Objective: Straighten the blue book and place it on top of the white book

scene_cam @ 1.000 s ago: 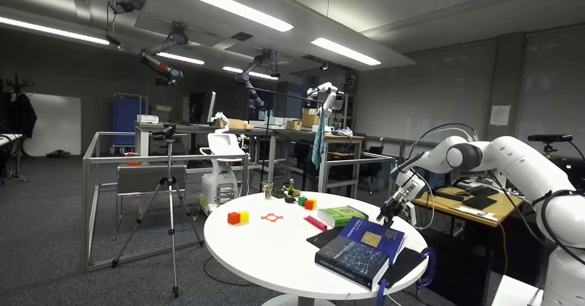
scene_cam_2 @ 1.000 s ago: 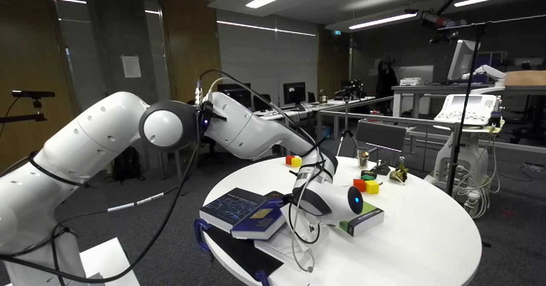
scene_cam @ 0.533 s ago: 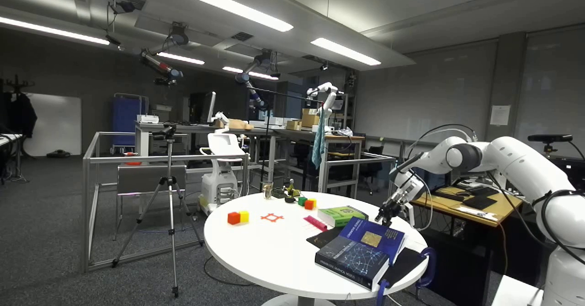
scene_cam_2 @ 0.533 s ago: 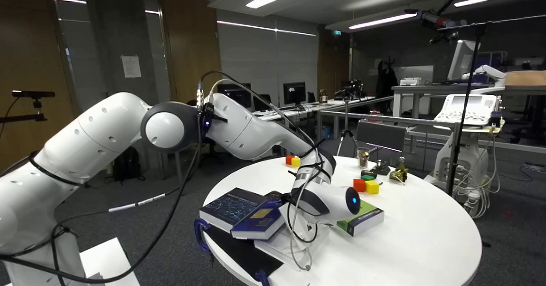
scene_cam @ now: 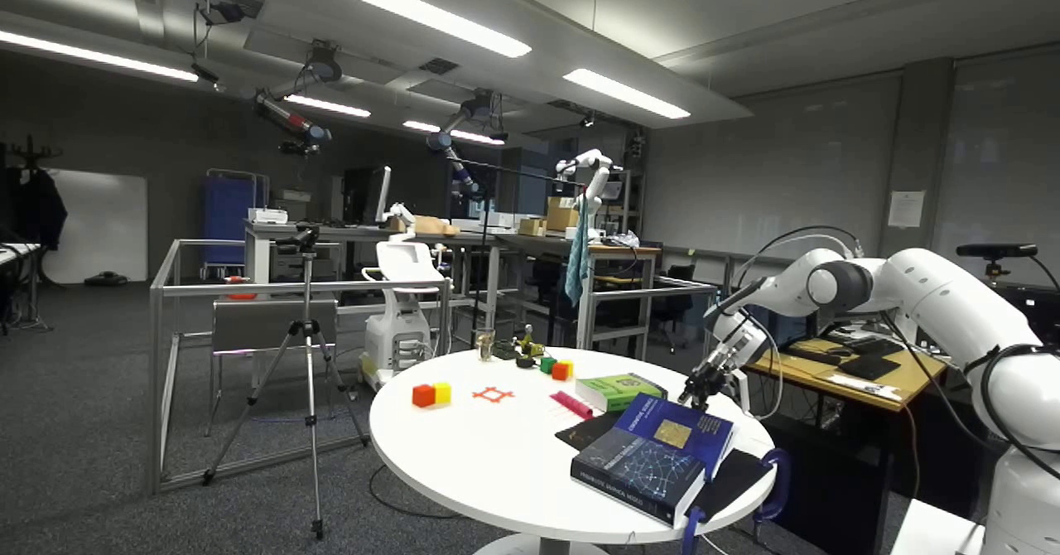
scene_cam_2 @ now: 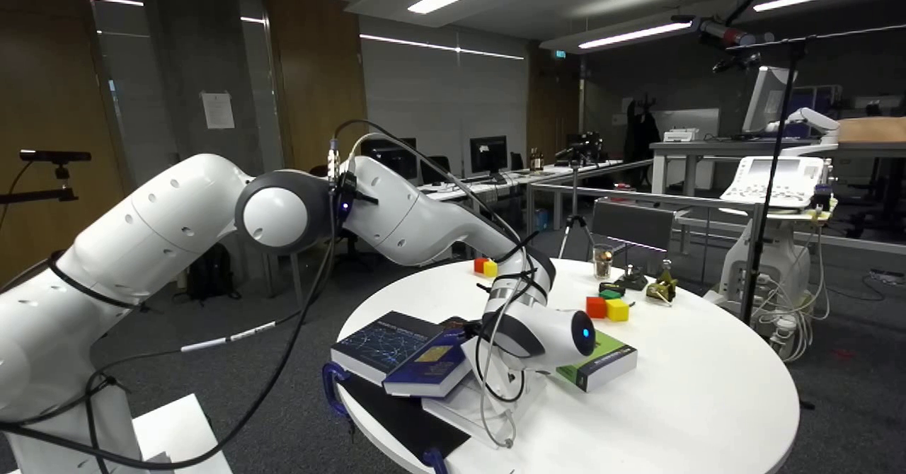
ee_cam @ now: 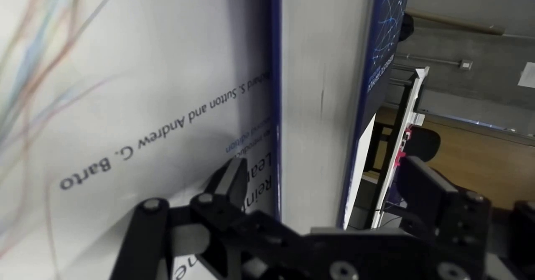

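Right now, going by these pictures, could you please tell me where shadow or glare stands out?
Wrist view: shadow darkens the white book alongside the blue book and near the pincer, itself almost black; both exterior views: the ceiling lights glare pure white, and the table shows bright.

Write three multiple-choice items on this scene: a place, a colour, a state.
1. Where is the green book? A) On the floor B) On a chair C) On the table
2. What colour is the patch on the blue book? A) Gold B) Red C) Green
3. How is the gripper? A) Shut B) Open C) Out of view

1: C, lying there in both exterior views.
2: A, shown in both exterior views.
3: B, its fingers stand apart in the wrist view, the blue book showing between.
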### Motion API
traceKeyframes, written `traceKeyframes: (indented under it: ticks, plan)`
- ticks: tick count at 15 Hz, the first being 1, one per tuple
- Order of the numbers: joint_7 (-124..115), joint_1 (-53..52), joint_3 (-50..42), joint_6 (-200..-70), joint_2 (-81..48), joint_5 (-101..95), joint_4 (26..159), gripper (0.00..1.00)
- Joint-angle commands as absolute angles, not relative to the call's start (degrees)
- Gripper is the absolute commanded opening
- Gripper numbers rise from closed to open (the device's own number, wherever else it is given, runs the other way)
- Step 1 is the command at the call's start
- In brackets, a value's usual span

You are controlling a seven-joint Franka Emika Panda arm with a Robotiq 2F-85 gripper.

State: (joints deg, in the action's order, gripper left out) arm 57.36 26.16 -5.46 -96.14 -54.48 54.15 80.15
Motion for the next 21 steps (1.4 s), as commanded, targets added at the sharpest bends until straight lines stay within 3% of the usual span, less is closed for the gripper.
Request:
traceKeyframes:
  ticks: [1, 14, 15, 17, 21]
  plan:
    - [56.84, 26.05, -4.8, -96.32, -55.21, 53.44, 79.11, 1.0]
    - [55.39, 26.09, -3.52, -95.01, -54.34, 53.82, 78.88, 1.0]
    - [55.24, 26.11, -3.55, -94.8, -54.29, 53.7, 78.72, 0.77]
    - [54.84, 26.19, -3.6, -94.34, -54.15, 53.55, 78.45, 0.67]
    - [54.5, 26.33, -3.8, -94.38, -54.22, 53.49, 78.06, 0.34]
